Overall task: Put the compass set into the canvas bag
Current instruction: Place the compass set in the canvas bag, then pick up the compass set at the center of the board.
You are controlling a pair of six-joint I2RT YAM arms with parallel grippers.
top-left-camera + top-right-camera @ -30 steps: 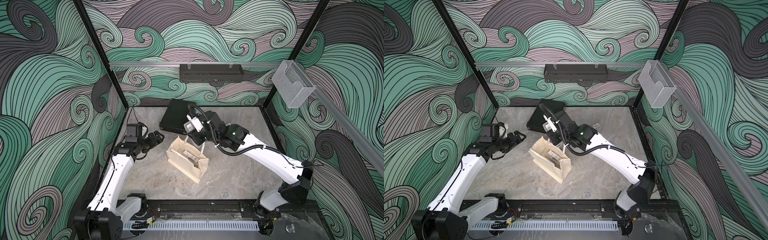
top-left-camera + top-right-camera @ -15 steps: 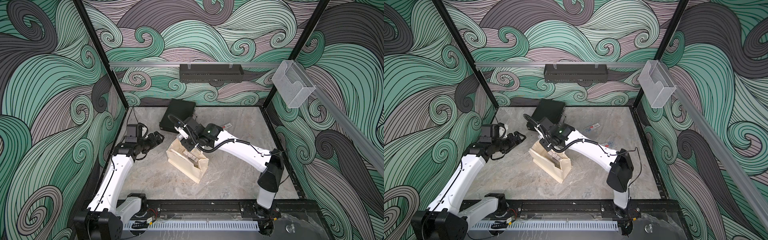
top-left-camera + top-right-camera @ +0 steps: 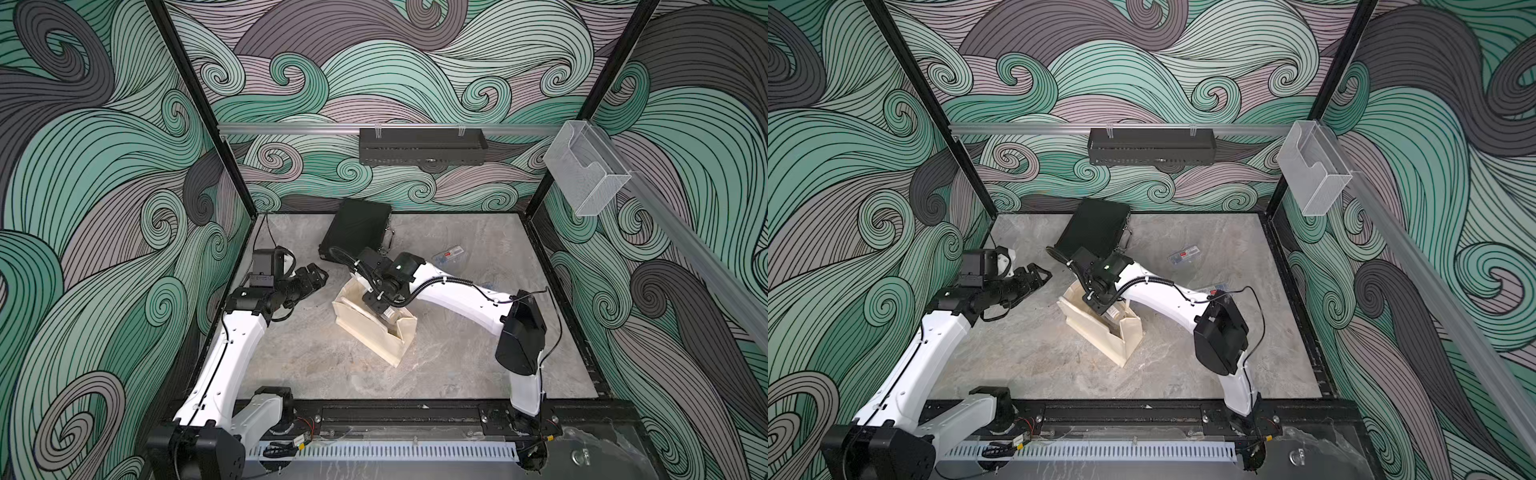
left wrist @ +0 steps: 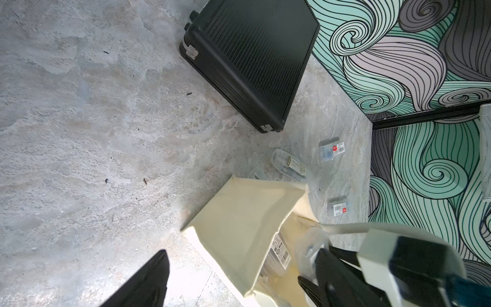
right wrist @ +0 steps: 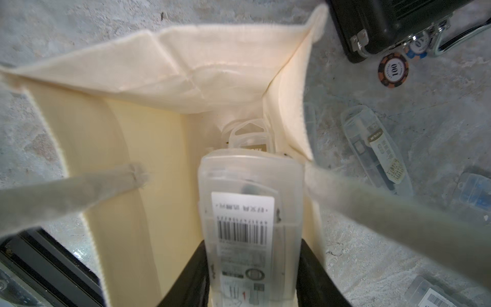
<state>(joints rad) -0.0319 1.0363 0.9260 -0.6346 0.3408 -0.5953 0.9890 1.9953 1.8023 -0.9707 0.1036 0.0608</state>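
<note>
Left of centre in a top view, we've got the left pincer [image 3: 318, 275] hanging wide open with nothing in it, near the canvas bag [image 3: 376, 336]. At mid-frame the right pincer [image 3: 384, 311] is clenched on the compass set [image 5: 249, 202], a clear case with a barcode label, and its tip sits inside the bag's open mouth.

Near table [image 3: 457, 365] centre: canvas bag [image 3: 365, 332], mouth up. In the mouth: compass set [image 5: 249, 212], clamped in right gripper [image 5: 251, 257]. Deeper inside: another case [image 5: 248, 133]. At 12 o'clock from bag, by back edge: briefcase [image 3: 359, 228]. On table just beside briefcase handle: poker chip [image 5: 393, 69]. At 1–2 o'clock from bag, well apart: loose case [image 3: 451, 254]. At 3 o'clock, nearer: further case [image 3: 1216, 287]. At 10 o'clock, near bag but not touching: left gripper [image 3: 316, 276], above table.
</note>
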